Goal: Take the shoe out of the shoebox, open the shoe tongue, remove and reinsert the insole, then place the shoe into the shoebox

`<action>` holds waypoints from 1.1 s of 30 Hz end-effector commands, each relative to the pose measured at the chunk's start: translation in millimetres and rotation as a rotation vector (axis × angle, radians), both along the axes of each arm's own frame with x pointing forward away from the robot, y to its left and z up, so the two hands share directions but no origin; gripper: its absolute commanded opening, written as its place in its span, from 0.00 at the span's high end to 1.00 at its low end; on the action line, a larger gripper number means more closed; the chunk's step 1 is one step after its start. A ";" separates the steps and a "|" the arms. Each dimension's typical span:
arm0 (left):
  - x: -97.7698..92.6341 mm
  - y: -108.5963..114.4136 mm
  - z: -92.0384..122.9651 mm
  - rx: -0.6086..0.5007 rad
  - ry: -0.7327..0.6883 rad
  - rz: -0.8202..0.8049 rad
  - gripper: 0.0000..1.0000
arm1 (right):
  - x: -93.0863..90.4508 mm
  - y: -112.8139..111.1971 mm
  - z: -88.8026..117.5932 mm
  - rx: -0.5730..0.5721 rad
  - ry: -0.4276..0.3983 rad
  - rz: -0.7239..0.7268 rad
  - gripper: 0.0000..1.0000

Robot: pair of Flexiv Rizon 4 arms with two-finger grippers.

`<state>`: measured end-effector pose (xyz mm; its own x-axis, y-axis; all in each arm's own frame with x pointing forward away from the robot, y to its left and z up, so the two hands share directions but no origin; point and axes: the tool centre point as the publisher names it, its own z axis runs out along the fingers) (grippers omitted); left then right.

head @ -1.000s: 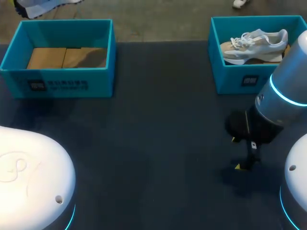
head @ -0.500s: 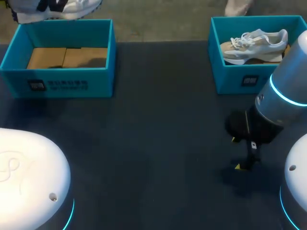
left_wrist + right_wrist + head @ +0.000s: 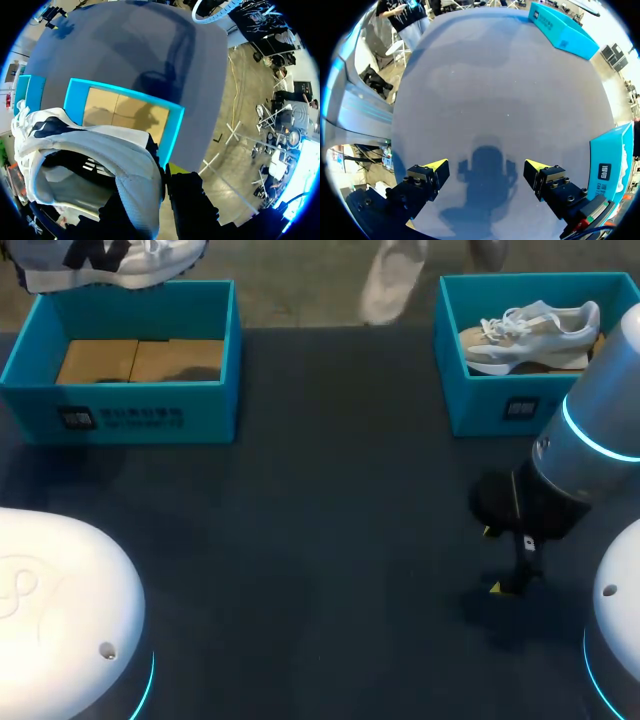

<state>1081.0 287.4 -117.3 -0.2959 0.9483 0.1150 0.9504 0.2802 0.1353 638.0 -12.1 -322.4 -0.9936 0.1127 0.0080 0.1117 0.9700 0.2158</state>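
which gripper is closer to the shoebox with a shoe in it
Right. The right gripper hangs open over the table in front of that shoebox; the left gripper holds another shoe above the empty shoebox.

Left tool (image 3: 163, 176) clamped, right tool (image 3: 486, 169) wide.

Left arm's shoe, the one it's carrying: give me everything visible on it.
The shoe is white mesh with dark patches and a pale lining. Its opening faces the wrist camera. The left end effector is shut on the shoe's collar wall and holds it in the air above the left shoebox, near the box's far edge in the head view.
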 end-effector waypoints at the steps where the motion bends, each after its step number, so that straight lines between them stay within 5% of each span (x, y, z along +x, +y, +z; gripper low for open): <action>1: -0.2 0.1 1.8 0.000 0.000 0.000 1.00 | -1.8 -0.3 -0.1 0.001 -0.003 -0.001 0.00; 8: 2.6 -10.4 -16.4 0.038 0.010 -0.050 1.00 | -1.8 -0.3 -0.1 0.001 -0.003 -0.001 0.00; 33: 12.3 13.1 -103.8 0.086 0.101 -0.045 1.00 | -1.8 -0.3 -0.1 0.001 -0.003 -0.001 0.00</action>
